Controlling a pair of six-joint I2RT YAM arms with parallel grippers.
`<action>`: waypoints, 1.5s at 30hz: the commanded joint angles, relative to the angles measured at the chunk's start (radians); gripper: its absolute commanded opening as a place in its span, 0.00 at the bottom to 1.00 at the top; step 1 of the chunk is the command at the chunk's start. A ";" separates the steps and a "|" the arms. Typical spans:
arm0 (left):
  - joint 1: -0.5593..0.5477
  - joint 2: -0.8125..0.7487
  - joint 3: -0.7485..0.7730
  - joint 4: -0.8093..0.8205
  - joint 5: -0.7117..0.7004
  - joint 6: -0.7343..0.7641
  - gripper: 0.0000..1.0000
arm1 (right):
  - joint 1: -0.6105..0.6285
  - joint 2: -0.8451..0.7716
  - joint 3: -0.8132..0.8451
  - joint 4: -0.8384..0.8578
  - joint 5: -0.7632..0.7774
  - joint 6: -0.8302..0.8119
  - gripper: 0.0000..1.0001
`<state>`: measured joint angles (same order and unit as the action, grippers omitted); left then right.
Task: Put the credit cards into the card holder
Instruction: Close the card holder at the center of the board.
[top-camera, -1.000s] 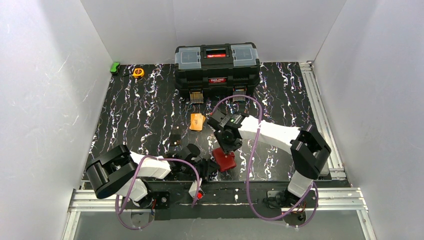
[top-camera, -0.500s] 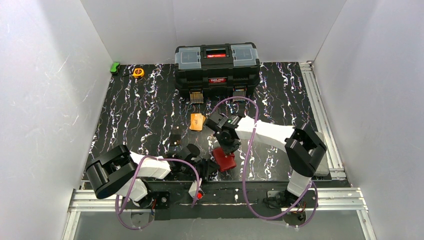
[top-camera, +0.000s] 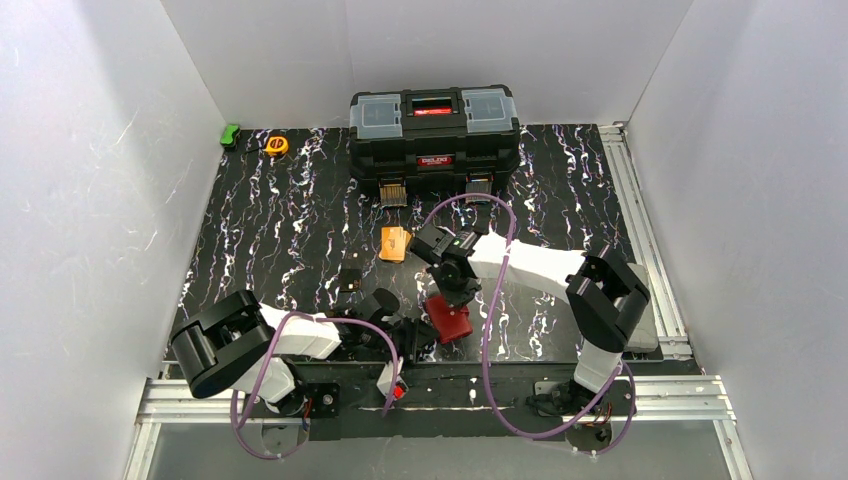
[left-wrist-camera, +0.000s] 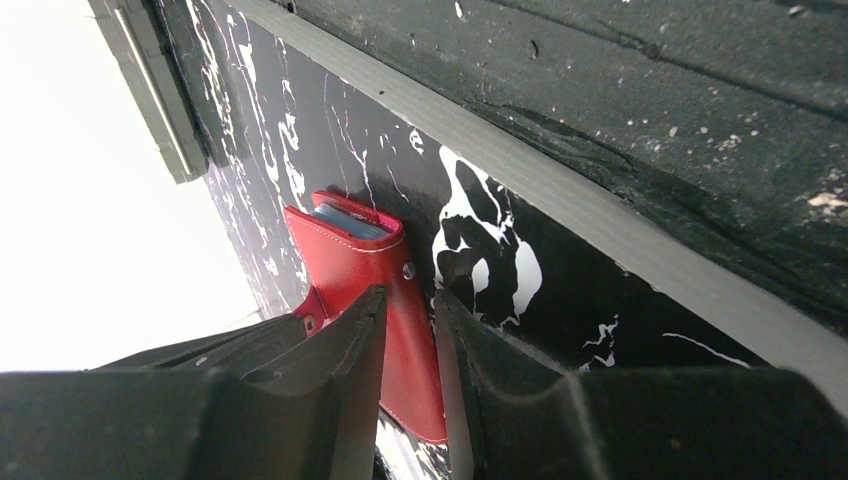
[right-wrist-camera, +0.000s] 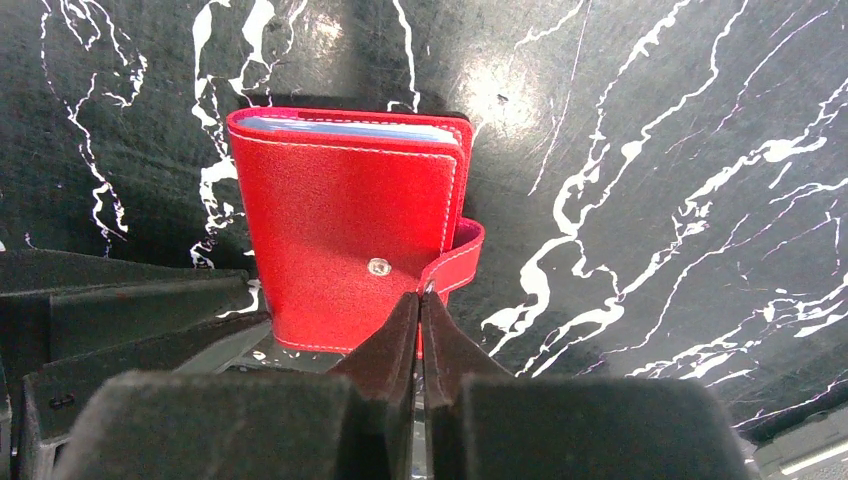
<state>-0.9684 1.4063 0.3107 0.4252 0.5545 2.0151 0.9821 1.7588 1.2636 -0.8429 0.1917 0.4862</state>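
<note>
The red card holder (top-camera: 455, 325) lies folded shut near the table's front edge. Its pale stud (right-wrist-camera: 378, 266) faces up, and greyish pocket edges show at its far end. My right gripper (right-wrist-camera: 420, 297) is shut on the tip of the holder's snap tab (right-wrist-camera: 458, 258), above its right side. My left gripper (left-wrist-camera: 410, 295) comes in low from the left. Its jaws stand a narrow gap apart just beside the holder's (left-wrist-camera: 345, 260) near edge. A small pile of orange credit cards (top-camera: 395, 243) lies behind the holder, apart from both grippers.
A big black toolbox (top-camera: 434, 130) stands at the back centre. A yellow tape measure (top-camera: 276, 145) and a green object (top-camera: 230, 135) sit at the back left. A small dark item (top-camera: 350, 280) lies left of the orange cards. White walls enclose the table.
The right arm's elbow has shifted slightly left. Both grippers and the card holder stay in nearly the same place.
</note>
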 joint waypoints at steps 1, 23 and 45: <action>-0.010 0.010 -0.048 -0.151 -0.010 -0.034 0.25 | 0.004 -0.016 0.046 -0.007 0.020 0.009 0.07; -0.016 0.004 -0.052 -0.152 -0.013 -0.042 0.25 | 0.006 0.056 0.020 0.049 -0.107 -0.049 0.01; -0.020 0.005 -0.054 -0.152 -0.016 -0.065 0.25 | 0.034 0.170 0.082 0.038 -0.171 -0.129 0.01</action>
<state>-0.9802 1.3911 0.2916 0.4385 0.5385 2.0022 0.9924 1.8706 1.3300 -0.8440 0.0715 0.3656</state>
